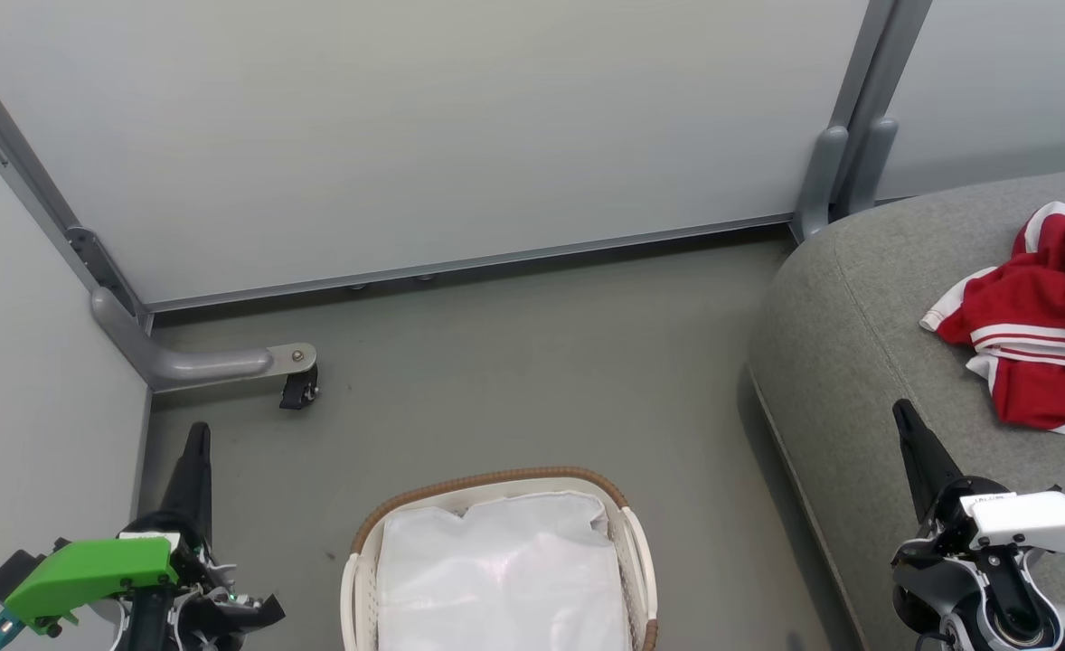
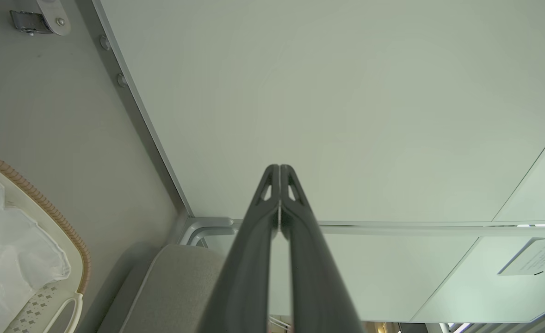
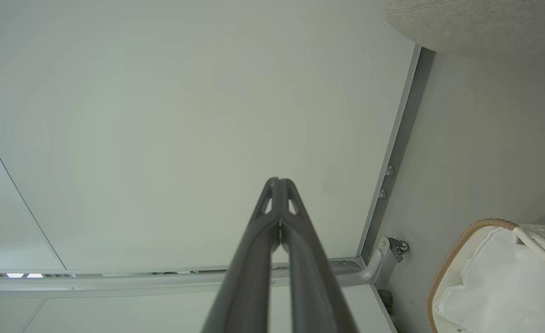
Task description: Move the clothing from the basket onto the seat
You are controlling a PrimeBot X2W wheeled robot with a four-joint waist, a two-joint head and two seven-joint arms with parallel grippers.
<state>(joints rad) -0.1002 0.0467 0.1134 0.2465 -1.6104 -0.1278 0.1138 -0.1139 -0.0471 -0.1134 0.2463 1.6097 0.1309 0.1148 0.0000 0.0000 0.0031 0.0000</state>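
Note:
The red clothing (image 1: 1043,325) with white stripes lies crumpled on the grey seat (image 1: 849,362) at the right. At the bottom centre stands the basket (image 1: 496,484), brown-rimmed, with white liner cloth (image 1: 501,570) inside it; the basket (image 2: 46,208) also sits at the left wrist view's left edge, and the basket (image 3: 457,249) is at the right wrist view's lower right. My left gripper (image 1: 198,434) is shut and holds nothing, left of the basket. My right gripper (image 1: 903,414) is shut and holds nothing, over the seat's front edge. Both point at the pale wall: left gripper (image 2: 279,169), right gripper (image 3: 278,181).
Pale partition panels (image 1: 424,136) close off the back and left. A grey panel foot with a black caster (image 1: 297,389) stands on the floor (image 1: 514,362) left of centre. A grey post (image 1: 844,154) rises behind the seat's corner.

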